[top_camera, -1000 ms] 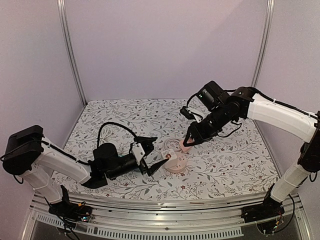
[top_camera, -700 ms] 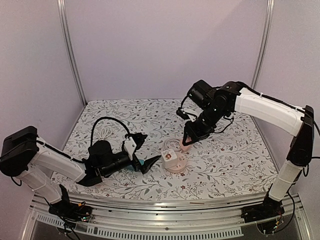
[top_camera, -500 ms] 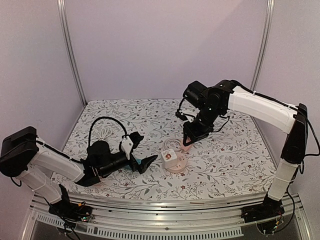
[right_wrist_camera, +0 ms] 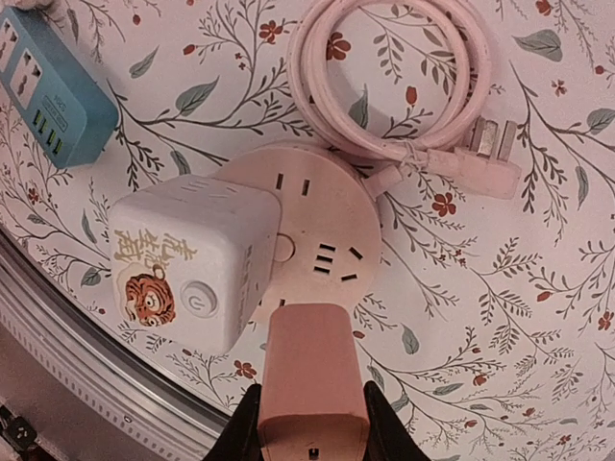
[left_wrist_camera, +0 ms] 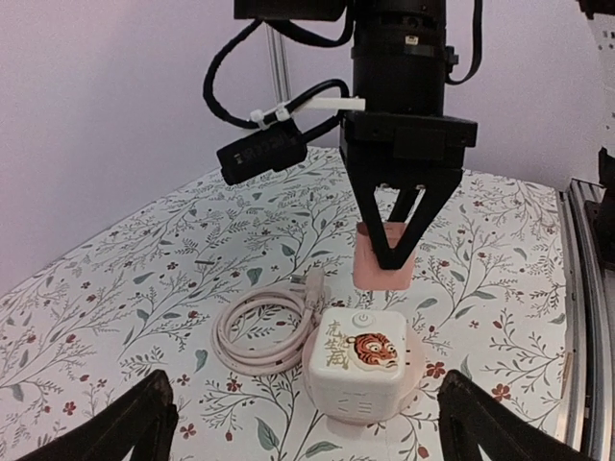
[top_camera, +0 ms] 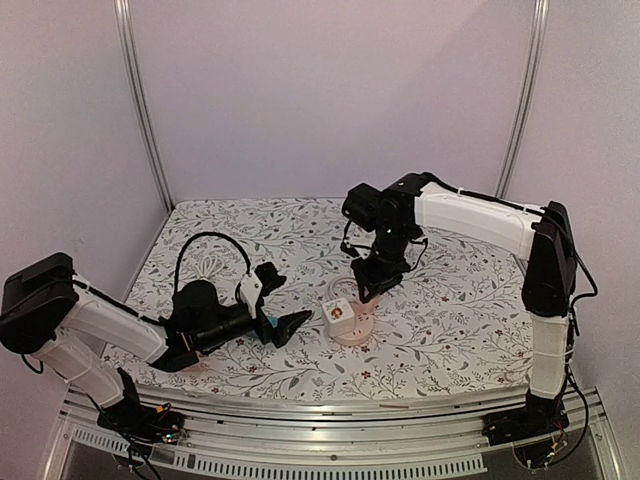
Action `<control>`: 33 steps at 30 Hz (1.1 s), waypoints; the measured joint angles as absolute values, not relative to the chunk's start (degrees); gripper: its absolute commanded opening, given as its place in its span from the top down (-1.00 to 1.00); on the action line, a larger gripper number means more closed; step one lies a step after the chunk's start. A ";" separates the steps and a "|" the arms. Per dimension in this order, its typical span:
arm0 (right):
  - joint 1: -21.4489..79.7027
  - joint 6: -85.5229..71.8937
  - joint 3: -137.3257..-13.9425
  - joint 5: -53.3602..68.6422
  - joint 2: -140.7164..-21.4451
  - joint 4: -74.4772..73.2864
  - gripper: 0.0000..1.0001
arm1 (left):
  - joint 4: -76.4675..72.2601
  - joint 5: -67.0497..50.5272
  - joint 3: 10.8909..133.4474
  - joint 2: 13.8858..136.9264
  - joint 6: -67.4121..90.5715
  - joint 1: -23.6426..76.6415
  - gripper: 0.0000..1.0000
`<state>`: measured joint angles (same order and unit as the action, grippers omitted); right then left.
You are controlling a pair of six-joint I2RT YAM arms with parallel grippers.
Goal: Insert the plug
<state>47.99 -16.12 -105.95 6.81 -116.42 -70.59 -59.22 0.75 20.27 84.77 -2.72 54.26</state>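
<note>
1. Top external view: the round socket base (top_camera: 356, 331) sits near the middle of the counter (top_camera: 450, 330), somewhat toward the near edge. Bare floral cloth runs from it to the right edge.
2. The right gripper (top_camera: 367, 291) points straight down over the base's far side. Its arm arches in from the right edge.
3. The left gripper (top_camera: 282, 302) lies low on the left half, just beside the base. Its jaws are spread wide, grasping nothing.
4. In the right wrist view the plug (right_wrist_camera: 312, 370) is a smooth pink block with rounded corners. It is clenched between the two black fingers (right_wrist_camera: 246, 423) and sits over the rim of the base, close beside the white cube (right_wrist_camera: 187, 264). I cannot tell whether it is touching the base.
5. The base is a flat pink plastic disc with slotted outlets on its face. The glossy cube stands on one side of it, with a tiger print and a round button.
6. A pink coiled cable (right_wrist_camera: 384, 146), tied into a loop, lies on the cloth touching the base.
7. A blue power strip (right_wrist_camera: 53, 91), boxy with green ports, lies apart from the base, by the left gripper.
8. An aluminium rail (top_camera: 330, 405) borders the near edge.
</note>
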 measured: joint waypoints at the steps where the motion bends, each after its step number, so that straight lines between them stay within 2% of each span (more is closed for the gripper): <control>1: 47.99 -16.16 -106.37 6.74 -117.10 -70.70 1.00 | -59.24 0.49 20.21 84.77 -2.68 54.24 -0.88; 33: 47.81 -16.21 -107.79 6.55 -123.83 -70.37 1.00 | -59.90 -2.28 20.08 86.63 -1.83 54.08 -0.83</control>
<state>47.81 -16.21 -107.79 6.55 -123.83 -70.37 -59.90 -2.28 20.08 86.63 -1.83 54.08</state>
